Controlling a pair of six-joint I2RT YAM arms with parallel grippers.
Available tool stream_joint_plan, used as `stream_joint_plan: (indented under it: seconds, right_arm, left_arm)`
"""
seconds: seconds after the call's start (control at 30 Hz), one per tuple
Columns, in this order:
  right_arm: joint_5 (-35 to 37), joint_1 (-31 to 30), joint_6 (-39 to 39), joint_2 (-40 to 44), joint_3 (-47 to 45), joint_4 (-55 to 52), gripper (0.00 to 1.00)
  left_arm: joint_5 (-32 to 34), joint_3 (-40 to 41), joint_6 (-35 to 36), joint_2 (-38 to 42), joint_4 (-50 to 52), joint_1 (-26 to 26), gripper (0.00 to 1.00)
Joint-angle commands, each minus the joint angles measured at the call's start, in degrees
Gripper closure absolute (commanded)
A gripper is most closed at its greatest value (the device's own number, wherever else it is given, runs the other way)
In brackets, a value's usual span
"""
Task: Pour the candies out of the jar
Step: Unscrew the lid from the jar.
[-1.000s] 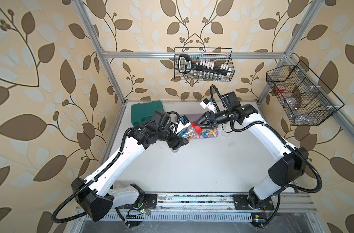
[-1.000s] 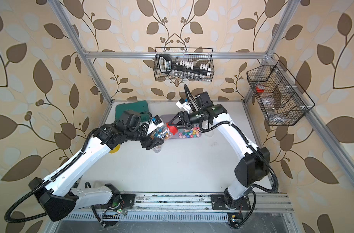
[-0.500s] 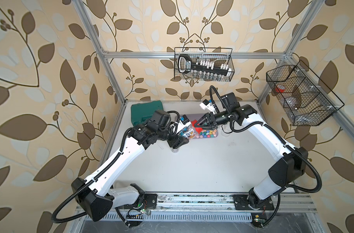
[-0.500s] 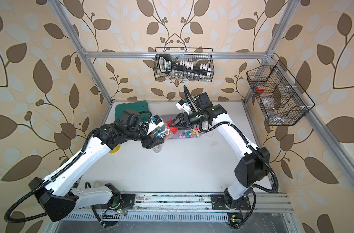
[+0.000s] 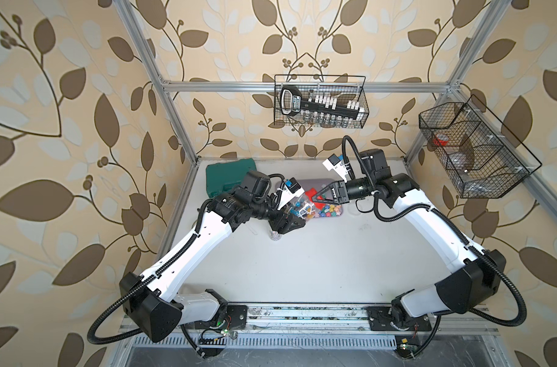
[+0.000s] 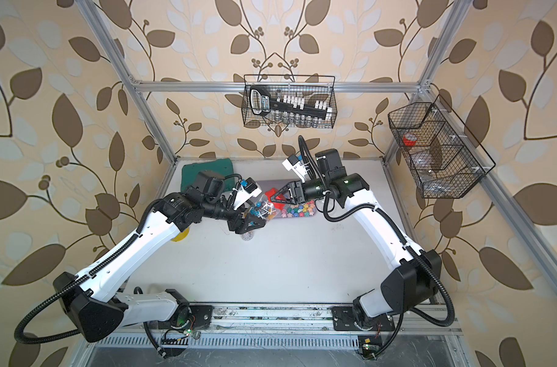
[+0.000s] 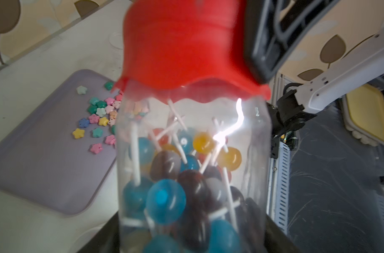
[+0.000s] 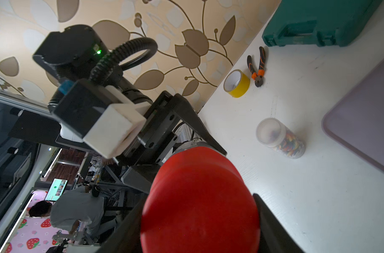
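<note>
Right now I'm gripping the clear jar (image 7: 191, 166) around its lower body with the left gripper (image 5: 293, 217), tilting it above one end of the purple tray (image 7: 39, 175). The right gripper (image 5: 315, 196) is pinching the red lid (image 8: 199, 203) from both sides. The lollipops (image 7: 164, 201) are sitting inside the jar; star candies (image 7: 99, 118) are lying on the tray. I'm aiming to twist the lid off slowly, bracing the jar so it isn't spinning too.
</note>
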State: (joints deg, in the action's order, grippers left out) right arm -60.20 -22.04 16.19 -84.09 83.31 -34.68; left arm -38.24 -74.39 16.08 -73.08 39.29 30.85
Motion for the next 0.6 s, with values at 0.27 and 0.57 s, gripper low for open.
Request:
stream_joint_plan:
  seconds: [0.27, 0.57]
  right_arm:
    - [-15.4, -1.3, -16.2, 7.1, -6.8, 8.4, 0.4]
    - [-12.2, -1.0, -18.4, 8.8, -7.7, 8.5, 0.4]
  left_arm:
    - [-15.8, -5.2, -6.7, -1.4, -5.8, -2.4, 0.34]
    - [-16.9, -5.3, -6.2, -1.2, -5.0, -3.0, 0.33]
